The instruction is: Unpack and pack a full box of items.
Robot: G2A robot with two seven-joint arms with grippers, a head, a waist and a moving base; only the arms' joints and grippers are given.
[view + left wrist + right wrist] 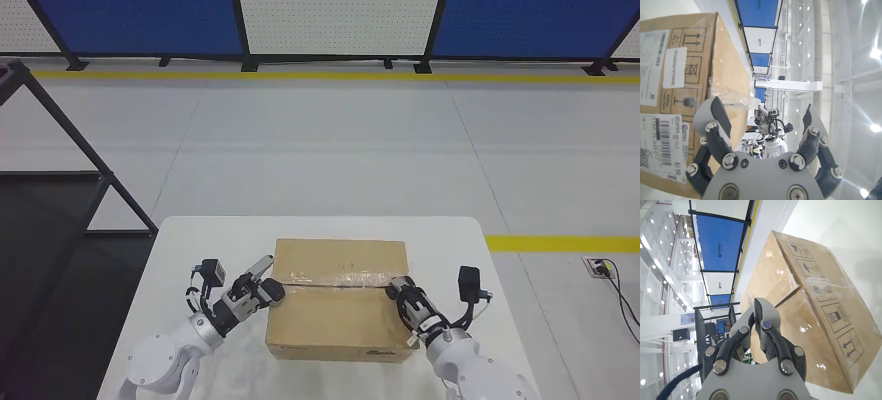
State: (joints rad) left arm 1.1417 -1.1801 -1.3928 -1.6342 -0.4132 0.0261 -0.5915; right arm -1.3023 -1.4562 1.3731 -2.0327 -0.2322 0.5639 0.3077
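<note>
Left end effector (266, 276), lower left, open beside box (335, 312); right end effector (400, 291) closed at opposite end. Box taped, lower centre on worktop (200, 250). Likely stiff, heavy; tape (340, 281) slick, so grip its crumpled end.

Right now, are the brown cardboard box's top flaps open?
No, the brown cardboard box is shut, clear tape along its top seam.

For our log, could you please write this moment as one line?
box closed, taped, on table; left gripper open beside box; right gripper shut
</note>
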